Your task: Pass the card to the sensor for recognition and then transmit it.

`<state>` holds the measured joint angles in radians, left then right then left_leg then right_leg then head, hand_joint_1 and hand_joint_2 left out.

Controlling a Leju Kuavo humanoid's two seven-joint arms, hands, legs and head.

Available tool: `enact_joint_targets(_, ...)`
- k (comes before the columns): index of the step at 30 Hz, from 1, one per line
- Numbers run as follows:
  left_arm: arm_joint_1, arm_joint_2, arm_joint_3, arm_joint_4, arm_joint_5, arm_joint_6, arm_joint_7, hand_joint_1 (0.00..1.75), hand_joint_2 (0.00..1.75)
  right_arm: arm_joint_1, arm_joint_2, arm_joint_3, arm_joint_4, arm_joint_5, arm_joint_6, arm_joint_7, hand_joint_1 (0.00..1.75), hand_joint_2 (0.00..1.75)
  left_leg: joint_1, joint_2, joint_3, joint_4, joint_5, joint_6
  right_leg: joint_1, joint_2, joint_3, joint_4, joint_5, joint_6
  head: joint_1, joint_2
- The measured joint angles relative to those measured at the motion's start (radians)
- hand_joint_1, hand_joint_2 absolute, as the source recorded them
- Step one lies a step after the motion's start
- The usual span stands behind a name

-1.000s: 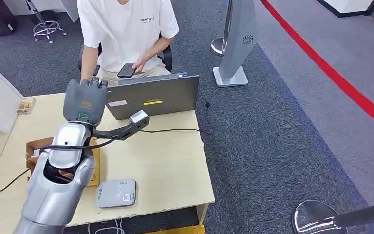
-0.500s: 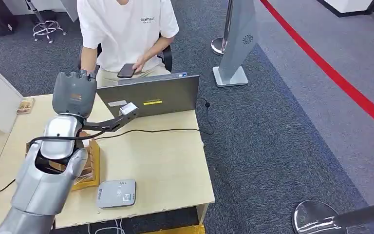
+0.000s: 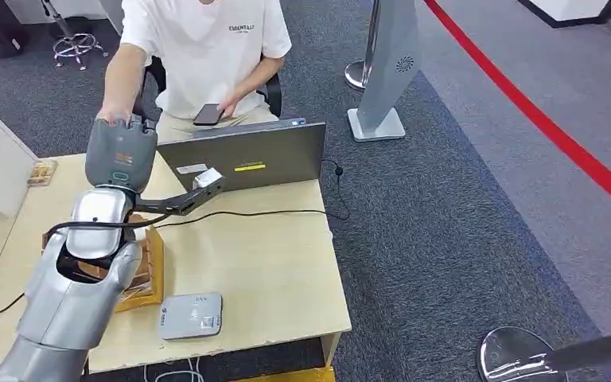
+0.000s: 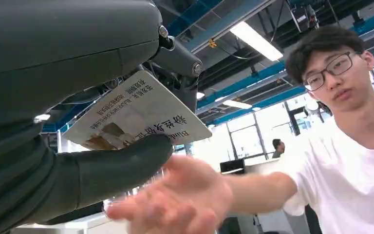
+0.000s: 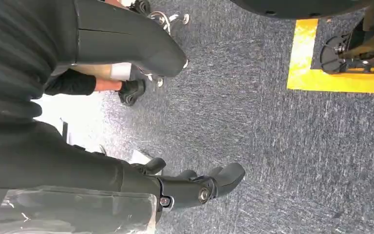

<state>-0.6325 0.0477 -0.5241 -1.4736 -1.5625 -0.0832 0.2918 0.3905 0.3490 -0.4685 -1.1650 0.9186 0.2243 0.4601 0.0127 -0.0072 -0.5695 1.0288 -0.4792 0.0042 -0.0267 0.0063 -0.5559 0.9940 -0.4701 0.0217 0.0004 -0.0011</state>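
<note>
Now left hand [image 4: 78,122] pinches the card [image 4: 136,114] between thumb and fingers, its free long end sticking toward the person's open palm [image 4: 185,195] just beneath, while right hand [image 5: 195,187] hangs empty, fingers loosely apart.

Left arm [image 3: 75,306]: silver, glossy, rounded shell segments; black cable looped across the forearm. Left hand [image 3: 121,155]: matte grey cover with orange marking and teal ring. Right hand [image 5: 126,122]: grey ribbed cover, thick thumb, darker fingers [image 5: 209,185] with visible screws.
</note>
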Motion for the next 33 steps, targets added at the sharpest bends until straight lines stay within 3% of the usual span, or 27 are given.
enact_joint_targets(20,0.0,0.002,0.0,0.008,0.0,0.0,0.0,1.75,1.75,0.0,0.0,0.0,0.0,0.0,0.0,0.0,0.0,1.75,0.0,0.0,-0.002,0.0,0.0,0.0,0.0,0.0,-0.002,0.0,0.0,0.0,0.0,0.0)
enact_joint_targets(21,-0.001,0.003,0.0,0.009,0.0,-0.01,0.015,1.75,1.75,0.0,0.0,0.0,0.0,0.0,0.0,0.0,0.0,1.75,0.0,0.0,-0.003,0.0,0.0,0.0,0.0,0.0,-0.002,0.0,0.0,0.0,0.0,0.0)
enact_joint_targets(23,-0.024,0.027,0.0,0.024,0.0,-0.092,0.134,1.75,1.75,-0.001,0.0,0.0,0.0,-0.007,0.005,0.003,0.0,1.75,0.0,0.001,-0.003,0.0,0.0,0.0,0.0,0.001,-0.003,0.0,0.0,0.0,0.002,0.0)
enact_joint_targets(24,-0.051,0.048,0.002,0.052,0.0,-0.094,0.176,1.75,1.75,-0.002,0.0,0.0,-0.001,-0.01,0.006,0.007,0.0,1.75,0.0,0.004,-0.003,0.0,0.0,0.0,0.0,0.004,-0.004,0.001,0.001,-0.001,0.004,0.0)
enact_joint_targets(27,-0.108,0.097,0.03,0.141,0.0,-0.057,0.16,1.75,1.75,0.0,0.0,0.002,-0.001,-0.018,0.017,0.019,0.0,1.75,0.001,0.008,-0.003,0.0,0.0,-0.001,0.001,0.007,-0.007,0.001,0.003,-0.003,-0.002,0.0)
enact_joint_targets(33,-0.135,0.118,0.03,0.193,0.0,-0.064,0.178,1.75,1.75,-0.002,0.0,0.007,-0.001,-0.022,0.018,0.022,0.0,1.75,0.001,0.006,-0.005,0.0,0.002,-0.002,0.001,0.006,-0.007,0.001,0.003,-0.003,-0.002,0.0)
